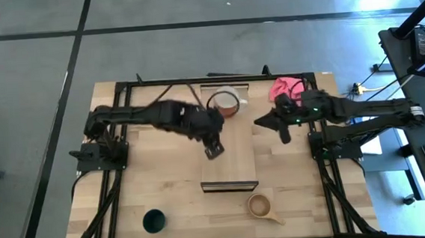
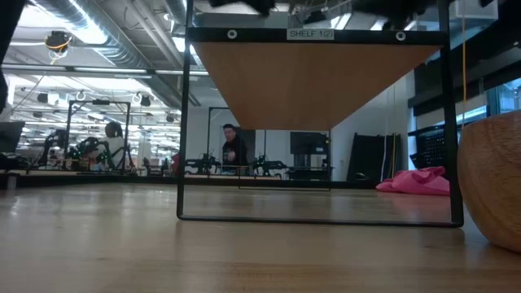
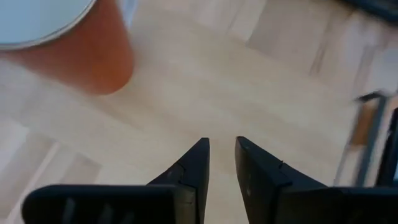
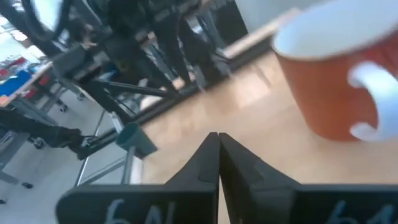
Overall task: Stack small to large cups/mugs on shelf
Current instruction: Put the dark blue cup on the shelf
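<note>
The red-orange mug (image 1: 225, 101) with a white inside stands upright on the far end of the light-wood shelf (image 1: 228, 163). It also shows in the left wrist view (image 3: 93, 59) and the right wrist view (image 4: 336, 81). The dark green cup (image 1: 153, 221) and the tan wooden cup (image 1: 261, 204) stand on the tabletop near its near edge. My left gripper (image 1: 213, 150) (image 3: 222, 149) hangs over the middle of the shelf, on the near side of the mug, its fingers a narrow gap apart and empty. My right gripper (image 1: 261, 121) (image 4: 217, 140) is shut at the shelf's right edge, beside the mug.
A pink cloth (image 1: 285, 87) lies at the table's far right, close to the right arm. In the low view the shelf's underside (image 2: 309, 81) sits on a black frame (image 2: 183, 122), with the wooden cup (image 2: 492, 179) close by. A person (image 2: 232, 146) is far behind.
</note>
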Controlling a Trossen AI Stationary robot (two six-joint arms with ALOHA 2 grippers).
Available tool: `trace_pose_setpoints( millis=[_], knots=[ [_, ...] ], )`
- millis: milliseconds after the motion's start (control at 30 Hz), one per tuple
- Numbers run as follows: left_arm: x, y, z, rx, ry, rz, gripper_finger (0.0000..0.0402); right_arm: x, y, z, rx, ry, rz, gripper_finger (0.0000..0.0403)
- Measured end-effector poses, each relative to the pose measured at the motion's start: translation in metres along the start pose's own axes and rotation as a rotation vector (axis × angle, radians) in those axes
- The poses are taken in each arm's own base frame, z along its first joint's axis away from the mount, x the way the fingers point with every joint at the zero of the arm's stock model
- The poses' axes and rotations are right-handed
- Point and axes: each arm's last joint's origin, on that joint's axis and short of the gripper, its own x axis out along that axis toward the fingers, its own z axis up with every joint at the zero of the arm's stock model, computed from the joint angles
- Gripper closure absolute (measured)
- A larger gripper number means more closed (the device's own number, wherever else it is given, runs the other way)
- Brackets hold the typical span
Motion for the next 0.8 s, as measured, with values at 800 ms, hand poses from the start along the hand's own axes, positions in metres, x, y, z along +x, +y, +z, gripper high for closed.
trace_pose_setpoints(
  millis=[800],
  knots=[
    [-0.037, 0.01, -0.058, -0.052, -0.324, -0.357, 0.0365, -0.041, 0.052, 0.011, 0.06, -0.226, 0.353, 0.0395]
  ],
)
